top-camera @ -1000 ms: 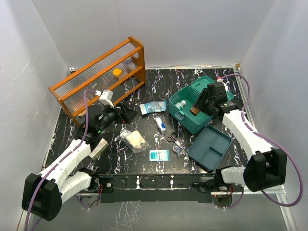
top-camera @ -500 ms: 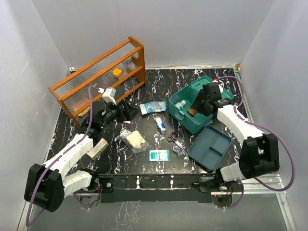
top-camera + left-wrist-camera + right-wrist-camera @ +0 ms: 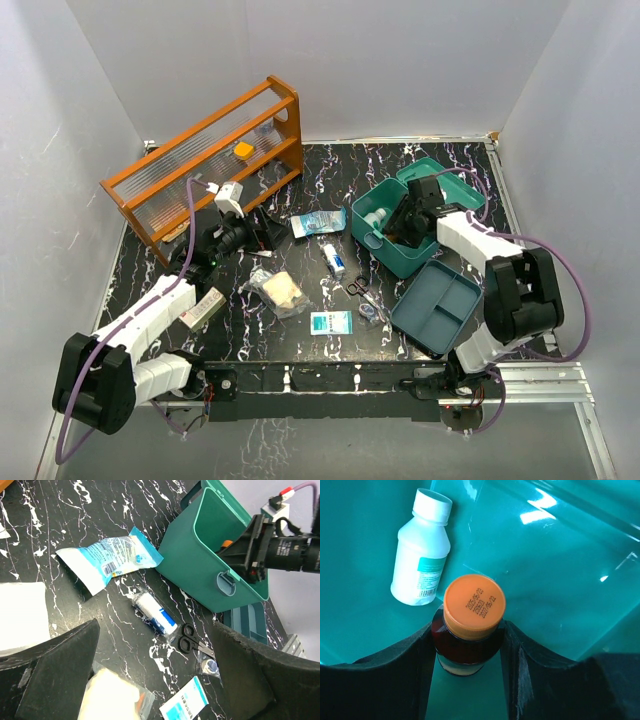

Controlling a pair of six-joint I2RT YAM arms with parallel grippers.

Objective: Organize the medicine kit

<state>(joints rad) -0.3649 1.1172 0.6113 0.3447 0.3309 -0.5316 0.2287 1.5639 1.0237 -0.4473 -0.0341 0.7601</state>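
Note:
The teal medicine kit (image 3: 398, 262) stands open at the right of the table, its lid (image 3: 452, 182) laid back. My right gripper (image 3: 403, 228) reaches down into it, shut on a brown bottle with an orange cap (image 3: 473, 603). In the right wrist view the black pads (image 3: 422, 650) press both sides of the bottle just above the kit's floor (image 3: 560, 570). A white bottle (image 3: 421, 570) lies on that floor beside it. My left gripper (image 3: 262, 232) hangs open over the table's middle left, and its view takes in the kit (image 3: 200, 565) from the side.
An orange wooden rack (image 3: 205, 165) stands at the back left. A blue-grey divided tray (image 3: 437, 305) lies in front of the kit. Loose on the marble: a blue pouch (image 3: 318, 222), a bandage roll (image 3: 333, 260), scissors (image 3: 362, 293), a gauze bag (image 3: 280, 290), a sachet (image 3: 331, 322).
My right gripper has moved left and lower into the kit, still gripping the bottle. My left gripper has barely moved, still open.

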